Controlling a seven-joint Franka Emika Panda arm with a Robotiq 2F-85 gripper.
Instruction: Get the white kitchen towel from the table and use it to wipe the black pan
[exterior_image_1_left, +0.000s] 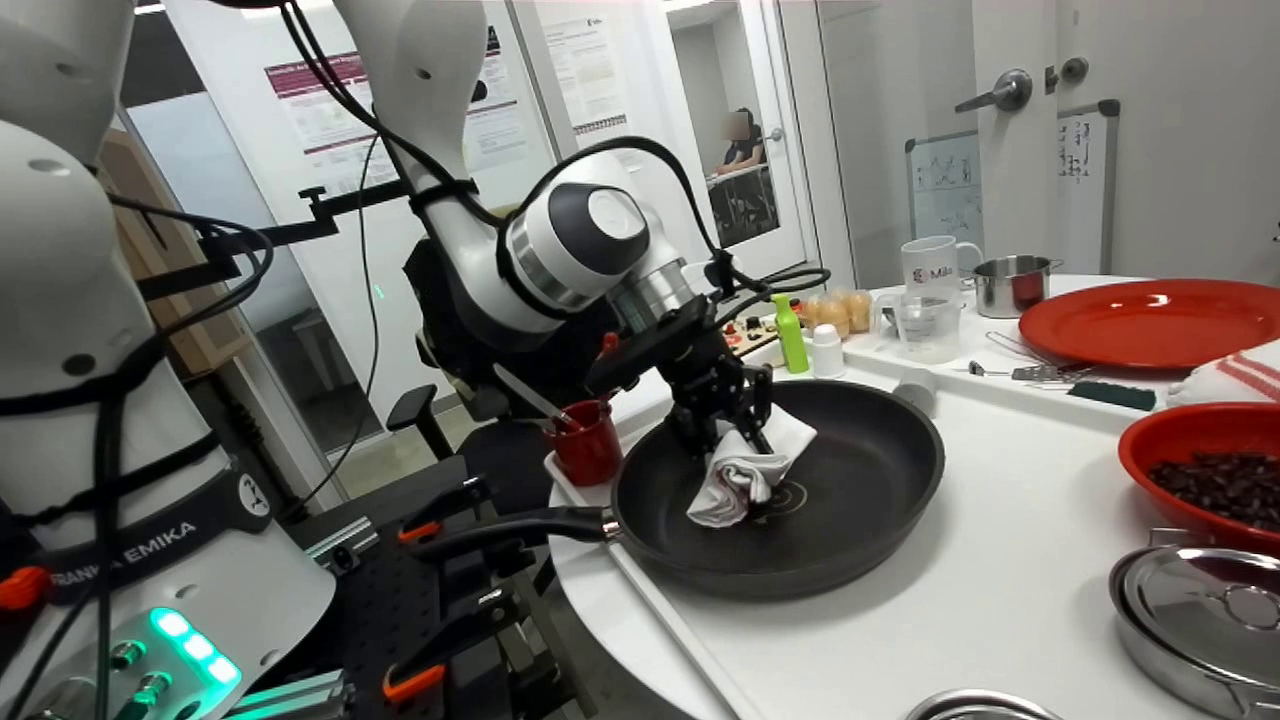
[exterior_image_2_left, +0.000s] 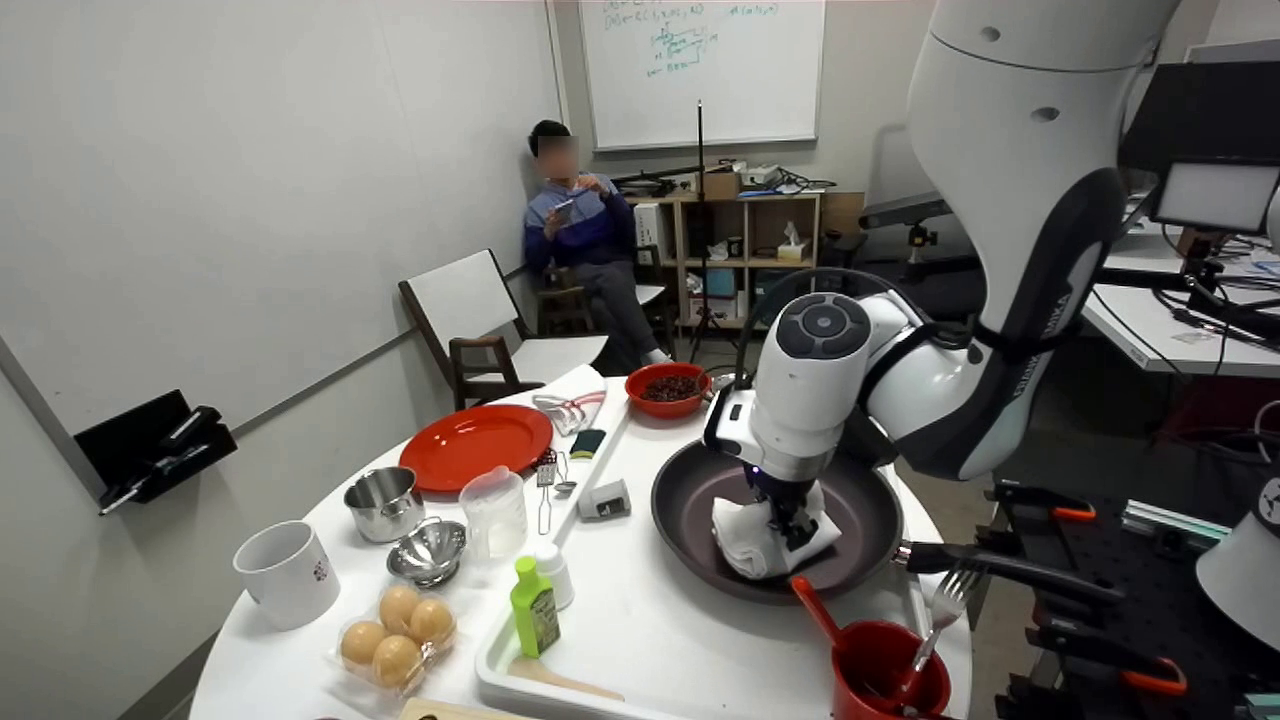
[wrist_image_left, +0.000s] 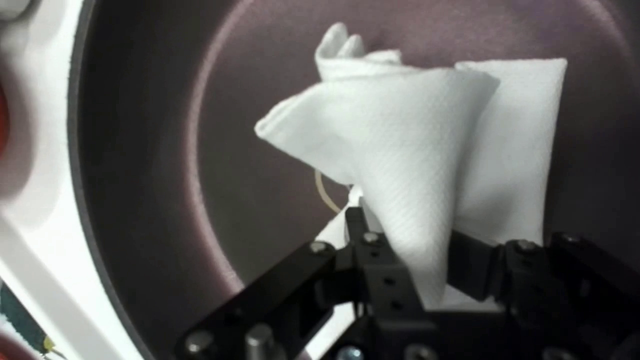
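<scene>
- My gripper (wrist_image_left: 422, 260) is drawn nearly together, its fingers (wrist_image_left: 385, 280) pinching a narrow fold of the white kitchen towel (wrist_image_left: 415, 125); only that cloth parts them.
- The towel sits bunched inside the black pan (exterior_image_1_left: 870, 450), around its middle, off the bare table (exterior_image_2_left: 270, 665).
- I hold just one part of the cloth, so a hard drag could pull the fold out of my pinch.
- The loose flaps could curl under as I rub, leaving me a lump that misses much of the pan's floor.
- If I press too low, where the cloth is thin, my hard fingertips could scrape the coating.
- A sideways push could slide or swing the pan on the white tray (exterior_image_1_left: 1000, 540): I see nothing pinning it, and its long handle (exterior_image_1_left: 510, 530) juts past the table's edge. The red cup (exterior_image_2_left: 890, 675) with its fork (exterior_image_2_left: 948, 598) stands near enough to be knocked.
- The cloth looks soft and finely woven; its fold rises like a cone, a pointed corner on one side, a flat square-cornered flap on the other.
- The pan is round, dark and matte with a flared wall; a pale ring mark (wrist_image_left: 322, 192) curves out from beneath the towel.
</scene>
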